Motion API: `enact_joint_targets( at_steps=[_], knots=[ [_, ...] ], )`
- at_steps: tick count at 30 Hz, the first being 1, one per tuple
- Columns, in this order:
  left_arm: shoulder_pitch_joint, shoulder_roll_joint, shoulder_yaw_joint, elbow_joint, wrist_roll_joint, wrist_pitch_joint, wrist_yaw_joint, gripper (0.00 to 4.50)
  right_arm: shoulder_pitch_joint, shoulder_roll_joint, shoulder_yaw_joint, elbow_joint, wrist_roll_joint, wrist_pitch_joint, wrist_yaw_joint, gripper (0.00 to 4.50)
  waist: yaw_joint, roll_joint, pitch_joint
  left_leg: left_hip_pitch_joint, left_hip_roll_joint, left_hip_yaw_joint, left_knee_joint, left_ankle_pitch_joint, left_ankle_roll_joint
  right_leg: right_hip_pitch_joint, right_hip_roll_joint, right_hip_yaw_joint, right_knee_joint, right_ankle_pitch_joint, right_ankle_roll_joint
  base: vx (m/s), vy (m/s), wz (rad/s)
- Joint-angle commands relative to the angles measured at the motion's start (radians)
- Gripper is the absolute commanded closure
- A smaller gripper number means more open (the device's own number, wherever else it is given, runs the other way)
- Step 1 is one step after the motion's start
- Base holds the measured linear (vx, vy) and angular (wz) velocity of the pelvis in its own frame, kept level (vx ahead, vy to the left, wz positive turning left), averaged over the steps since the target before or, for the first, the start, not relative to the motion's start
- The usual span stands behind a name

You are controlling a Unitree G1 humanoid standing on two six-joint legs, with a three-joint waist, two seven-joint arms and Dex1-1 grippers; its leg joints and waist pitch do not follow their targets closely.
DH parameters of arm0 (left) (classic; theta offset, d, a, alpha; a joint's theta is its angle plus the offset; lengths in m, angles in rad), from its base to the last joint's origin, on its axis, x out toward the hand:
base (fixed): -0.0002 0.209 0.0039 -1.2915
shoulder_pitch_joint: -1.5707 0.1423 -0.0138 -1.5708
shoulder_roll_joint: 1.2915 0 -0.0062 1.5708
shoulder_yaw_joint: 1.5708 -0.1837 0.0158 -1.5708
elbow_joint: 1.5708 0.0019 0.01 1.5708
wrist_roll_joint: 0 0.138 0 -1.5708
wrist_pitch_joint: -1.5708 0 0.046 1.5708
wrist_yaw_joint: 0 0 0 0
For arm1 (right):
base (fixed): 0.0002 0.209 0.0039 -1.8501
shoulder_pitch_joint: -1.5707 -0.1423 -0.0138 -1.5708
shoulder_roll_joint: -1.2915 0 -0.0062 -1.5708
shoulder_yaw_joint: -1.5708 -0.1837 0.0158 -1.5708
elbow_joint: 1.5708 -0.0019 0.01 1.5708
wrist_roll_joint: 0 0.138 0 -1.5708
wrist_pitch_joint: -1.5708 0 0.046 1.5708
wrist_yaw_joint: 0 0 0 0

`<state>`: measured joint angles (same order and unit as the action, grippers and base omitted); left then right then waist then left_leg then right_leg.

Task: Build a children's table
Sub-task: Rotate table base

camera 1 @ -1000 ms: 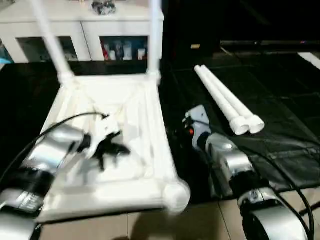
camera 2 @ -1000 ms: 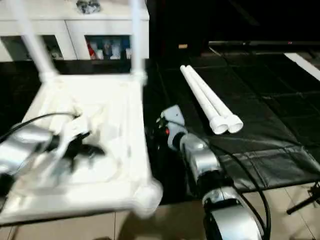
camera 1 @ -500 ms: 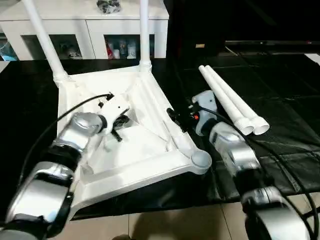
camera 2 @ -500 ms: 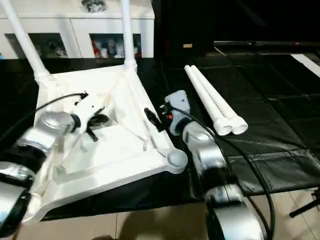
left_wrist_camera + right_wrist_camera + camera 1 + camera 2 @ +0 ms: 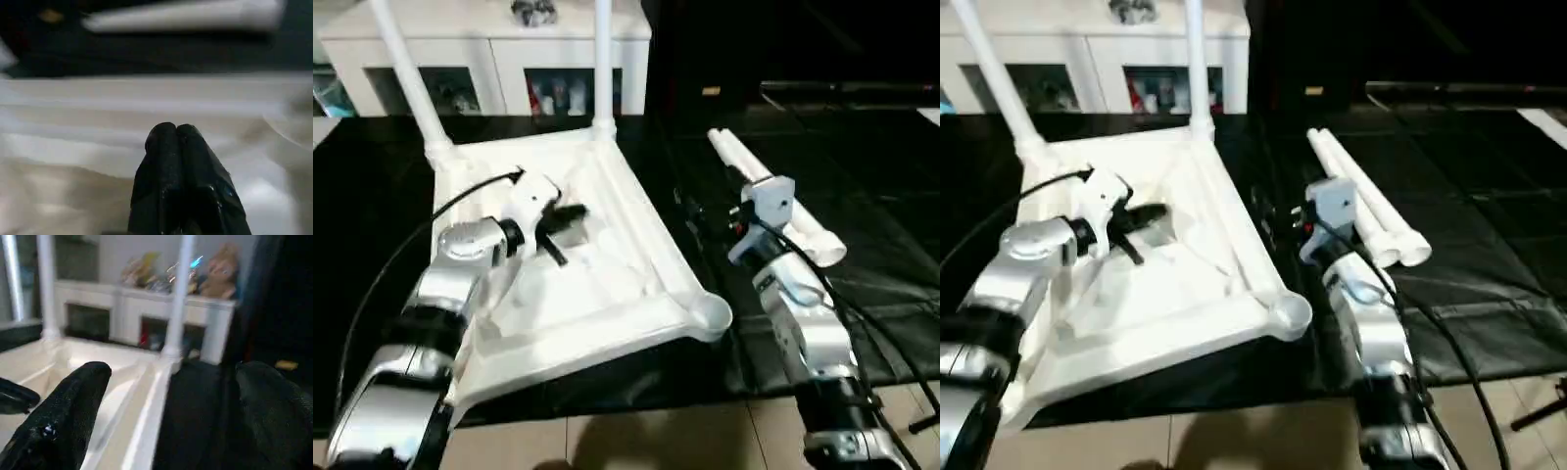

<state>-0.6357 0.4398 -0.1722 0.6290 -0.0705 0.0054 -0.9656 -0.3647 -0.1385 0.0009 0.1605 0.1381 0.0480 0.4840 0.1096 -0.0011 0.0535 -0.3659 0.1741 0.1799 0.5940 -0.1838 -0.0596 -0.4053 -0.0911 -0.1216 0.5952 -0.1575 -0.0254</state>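
The children's table lies upside down on a black mat, its white ribbed underside (image 5: 646,240) facing up. Two white legs stand in the far corner sockets, one on the left (image 5: 408,76) and one on the right (image 5: 604,59). The near right socket (image 5: 710,313) holds no leg. Two loose legs (image 5: 1386,230) lie side by side on the mat to the right. My left gripper (image 5: 570,217) is shut with nothing in it, over the ribbed underside (image 5: 73,142). My right gripper (image 5: 171,396) is open and holds nothing, between the tabletop's right rim and the loose legs.
A white cabinet (image 5: 499,54) with glass doors stands behind the mat, close to the standing legs. Pale floor tiles (image 5: 636,441) begin at the mat's near edge. Black cables (image 5: 862,323) trail along my right forearm.
The camera has shifted. My left gripper has moved farther in over the underside. My right gripper has risen.
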Motion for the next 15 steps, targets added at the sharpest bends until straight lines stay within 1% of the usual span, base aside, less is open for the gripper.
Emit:
enact_joint_targets(
  at_steps=[1, 2, 3, 4, 5, 6, 7, 9, 10, 11, 12, 13, 14, 15],
  knots=[
    [0.001, 0.028, -0.07, 0.022, 0.066, 0.016, -0.066, 4.45, 0.021, -0.035, 0.046, -0.067, 0.011, 0.137, 0.061, 0.0, 0.001, 0.004, -0.064, 0.014, 0.064, -0.029, -0.087, -0.267, 0.014, 0.05, -0.081, 0.074, -0.075, -0.32, -0.129, 0.0, 0.0, 0.0],
    [0.0, 0.03, -0.078, 0.029, 0.075, 0.017, -0.07, 4.45, 0.026, -0.041, 0.051, -0.078, 0.014, 0.158, 0.069, 0.0, 0.002, 0.005, -0.064, 0.013, 0.063, -0.029, -0.087, -0.263, 0.016, 0.052, -0.079, 0.074, -0.074, -0.313, -0.127, 0.0, 0.0, 0.0],
    [-0.005, 0.031, -0.087, 0.044, 0.091, 0.009, -0.07, 4.45, 0.034, -0.056, 0.062, -0.104, 0.028, 0.206, 0.089, 0.0, 0.002, 0.005, -0.065, 0.014, 0.063, -0.028, -0.086, -0.262, 0.016, 0.052, -0.082, 0.074, -0.074, -0.31, -0.126, 0.0, 0.0, 0.0],
    [-0.013, 0.032, -0.102, 0.069, 0.116, -0.006, -0.067, 4.45, 0.049, -0.081, 0.079, -0.147, 0.052, 0.286, 0.122, 0.0, 0.002, 0.007, -0.064, 0.013, 0.062, -0.029, -0.087, -0.262, 0.015, 0.055, -0.079, 0.073, -0.078, -0.31, -0.124, 0.0, 0.0, 0.0],
    [-0.039, 0.022, -0.109, 0.12, 0.162, -0.016, -0.038, 4.45, 0.074, -0.152, 0.113, -0.242, 0.104, 0.418, 0.17, 0.0, 0.007, 0.011, -0.064, 0.015, 0.063, -0.03, -0.085, -0.251, 0.017, 0.056, -0.077, 0.074, -0.076, -0.292, -0.12, 0.0, 0.0, 0.0],
    [-0.04, 0.022, -0.109, 0.121, 0.163, -0.016, -0.037, 4.45, 0.074, -0.153, 0.113, -0.244, 0.105, 0.42, 0.171, 0.0, 0.011, 0.01, -0.067, 0.018, 0.065, -0.03, -0.085, -0.247, 0.019, 0.056, -0.078, 0.074, -0.076, -0.28, -0.117, 0.0, 0.0, 0.0],
    [-0.05, 0.019, -0.11, 0.135, 0.177, -0.016, -0.022, 4.45, 0.078, -0.173, 0.12, -0.265, 0.114, 0.438, 0.179, 0.0, 0.011, 0.008, -0.067, 0.014, 0.066, -0.03, -0.085, -0.247, 0.018, 0.058, -0.082, 0.075, -0.074, -0.271, -0.115, 0.0, 0.0, 0.0],
    [-0.067, 0.016, -0.118, 0.155, 0.2, -0.025, 0.008, 4.45, 0.084, -0.204, 0.125, -0.306, 0.138, 0.469, 0.19, 0.0, 0.014, 0.006, -0.067, 0.014, 0.064, -0.031, -0.084, -0.256, 0.009, 0.056, -0.085, 0.072, -0.077, -0.297, -0.114, 0.0, 0.0, 0.0],
    [-0.067, 0.016, -0.118, 0.155, 0.2, -0.025, 0.008, 4.45, 0.084, -0.204, 0.125, -0.306, 0.138, 0.469, 0.19, 0.0, 0.015, 0.005, -0.066, 0.013, 0.065, -0.032, -0.084, -0.261, 0.003, 0.057, -0.088, 0.072, -0.077, -0.318, -0.111, 0.0, 0.0, 0.0],
    [-0.083, 0.019, -0.135, 0.171, 0.222, -0.026, 0.046, 4.45, 0.088, -0.226, 0.121, -0.353, 0.177, 0.52, 0.205, 0.0, 0.016, 0.018, -0.065, 0.015, 0.063, -0.033, -0.083, -0.271, -0.001, 0.055, -0.089, 0.072, -0.081, -0.342, -0.111, 0.0, 0.0, 0.0],
    [-0.083, 0.019, -0.135, 0.171, 0.222, -0.026, 0.046, 4.45, 0.088, -0.226, 0.121, -0.353, 0.177, 0.52, 0.205, 0.0, 0.014, 0.012, -0.065, 0.014, 0.063, -0.032, -0.083, -0.275, 0.001, 0.056, -0.085, 0.071, -0.085, -0.346, -0.103, 0.0, 0.0, 0.0],
    [-0.097, 0.022, -0.151, 0.188, 0.239, -0.03, 0.071, 4.45, 0.09, -0.238, 0.117, -0.381, 0.201, 0.559, 0.219, 0.0, 0.014, 0.009, -0.066, 0.013, 0.063, -0.034, -0.083, -0.271, 0.001, 0.056, -0.086, 0.071, -0.082, -0.34, -0.102, 0.0, 0.0, 0.0],
    [-0.119, 0.02, -0.162, 0.221, 0.257, -0.04, 0.111, 4.45, 0.092, -0.249, 0.114, -0.409, 0.217, 0.6, 0.234, 0.0, 0.014, 0.018, -0.068, 0.015, 0.064, -0.035, -0.083, -0.275, 0.001, 0.056, -0.082, 0.07, -0.082, -0.327, -0.1, 0.0, 0.0, 0.0],
    [-0.119, 0.02, -0.162, 0.221, 0.257, -0.04, 0.111, 4.45, 0.092, -0.249, 0.114, -0.409, 0.217, 0.6, 0.234, 0.0, 0.013, 0.015, -0.067, 0.013, 0.062, -0.034, -0.082, -0.273, 0.003, 0.056, -0.08, 0.07, -0.083, -0.319, -0.098, 0.0, 0.0, 0.0]
  ],
)
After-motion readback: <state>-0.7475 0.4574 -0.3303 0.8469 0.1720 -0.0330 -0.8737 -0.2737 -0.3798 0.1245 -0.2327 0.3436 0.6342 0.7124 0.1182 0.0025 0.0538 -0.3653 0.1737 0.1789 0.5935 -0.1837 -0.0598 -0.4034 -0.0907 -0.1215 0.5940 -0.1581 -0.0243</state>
